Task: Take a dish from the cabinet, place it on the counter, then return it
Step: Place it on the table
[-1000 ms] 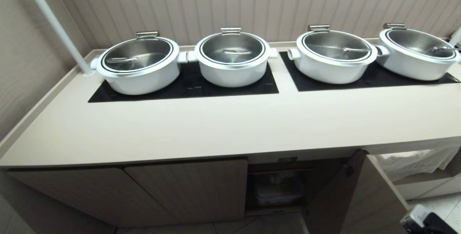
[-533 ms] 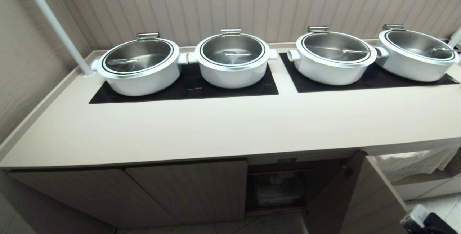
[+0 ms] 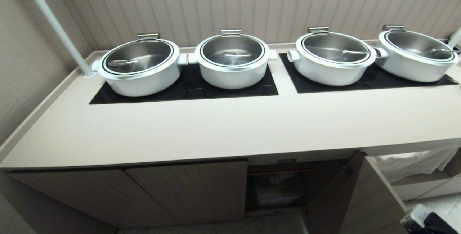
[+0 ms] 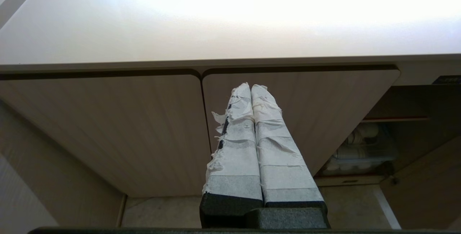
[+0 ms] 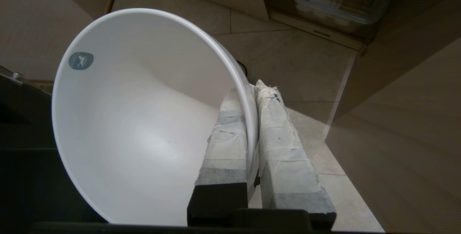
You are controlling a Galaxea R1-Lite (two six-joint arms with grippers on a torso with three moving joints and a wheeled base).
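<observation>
The right gripper (image 5: 252,91) fingers pinch the white bowl (image 5: 137,126) by its rim, out of the cupboard (image 3: 281,187), so next it needs lifting onto the worktop (image 3: 223,129).

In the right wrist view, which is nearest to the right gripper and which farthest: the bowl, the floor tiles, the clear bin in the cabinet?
1. The bowl: its rim is pinched in the right gripper.
2. The floor tiles: below, past the fingertips.
3. The clear bin: farthest, inside the open cabinet.
</observation>
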